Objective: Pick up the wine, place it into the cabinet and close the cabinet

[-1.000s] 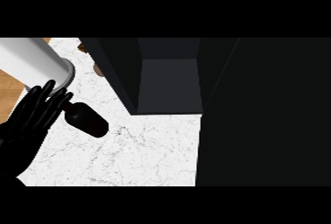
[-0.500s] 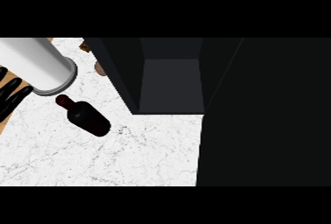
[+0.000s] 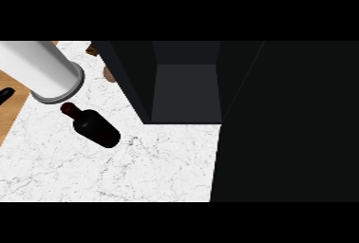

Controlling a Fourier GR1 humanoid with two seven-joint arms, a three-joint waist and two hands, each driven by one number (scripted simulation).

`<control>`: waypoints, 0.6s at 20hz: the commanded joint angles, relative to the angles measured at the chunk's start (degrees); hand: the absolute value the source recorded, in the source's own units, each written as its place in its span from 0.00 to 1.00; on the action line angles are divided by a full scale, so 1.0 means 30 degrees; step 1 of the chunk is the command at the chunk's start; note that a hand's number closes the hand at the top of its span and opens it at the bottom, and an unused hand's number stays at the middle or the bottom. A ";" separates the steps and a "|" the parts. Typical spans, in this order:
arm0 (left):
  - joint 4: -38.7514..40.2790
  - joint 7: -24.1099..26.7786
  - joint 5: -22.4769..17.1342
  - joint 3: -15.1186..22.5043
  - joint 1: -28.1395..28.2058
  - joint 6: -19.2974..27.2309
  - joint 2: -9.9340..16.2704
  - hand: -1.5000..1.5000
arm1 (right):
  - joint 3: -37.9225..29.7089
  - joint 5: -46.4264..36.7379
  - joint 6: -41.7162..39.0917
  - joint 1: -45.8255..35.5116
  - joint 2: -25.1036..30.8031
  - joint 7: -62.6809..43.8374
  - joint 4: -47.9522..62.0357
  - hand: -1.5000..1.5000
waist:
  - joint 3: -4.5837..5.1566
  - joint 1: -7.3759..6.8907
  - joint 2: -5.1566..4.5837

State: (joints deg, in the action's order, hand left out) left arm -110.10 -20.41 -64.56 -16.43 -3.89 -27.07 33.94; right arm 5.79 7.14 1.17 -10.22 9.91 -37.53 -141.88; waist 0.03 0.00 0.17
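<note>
The wine bottle [image 3: 93, 127] is dark with a reddish cap and sits on the white marble counter [image 3: 140, 171], its neck pointing to the upper left. Nothing touches it. The open cabinet [image 3: 186, 90] shows a dark grey inside just right of the bottle, and its black door [image 3: 288, 123] fills the right side. A light grey cylindrical container stands in the upper left corner above the bottle's cap. Only a black sliver of my left hand [image 3: 4, 94] shows at the left edge, apart from the bottle. My right hand is out of view.
A wooden surface [image 3: 10, 111] borders the marble at the left. Small brown objects [image 3: 108, 73] lie by the cabinet's left wall near the top. Open marble stretches below the bottle to the lower edge.
The left hand, spread over the bottle's left side a second ago, has slid left until almost out of view. The bottle has stayed where it was.
</note>
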 commanded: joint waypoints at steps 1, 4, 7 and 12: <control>-0.0644 -0.1302 -0.1463 -0.0700 -0.0038 0.0640 0.0553 0.00 | -0.0151 0.0576 0.0568 -0.0530 0.0012 -0.1948 -0.2456 0.00 | -0.0007 -0.0014 0.0000; -0.0144 -0.0474 0.1061 -0.0047 -0.0069 0.0249 -0.0719 0.00 | -0.1022 0.1084 0.0980 -0.1542 0.0304 -0.3222 -0.2712 0.00 | -0.0005 0.0066 -0.0015; 0.1089 -0.1272 0.0654 -0.0010 -0.2172 0.1325 0.0018 0.00 | -0.0415 0.0460 0.1638 -0.3379 0.0277 -0.4558 -0.2449 0.00 | -0.0002 0.0158 -0.0021; 0.0217 0.0016 0.3169 0.0875 0.0231 -0.0088 -0.2395 0.00 | -0.1835 0.1619 0.0754 -0.2347 0.0585 -0.3692 -0.2139 0.00 | -0.0014 0.0049 -0.0029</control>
State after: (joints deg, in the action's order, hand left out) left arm -108.53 -22.67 -59.75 -15.48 -6.48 -25.33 31.14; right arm 3.35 6.14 4.58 -20.14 11.37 -47.94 -142.56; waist 0.02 0.32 0.13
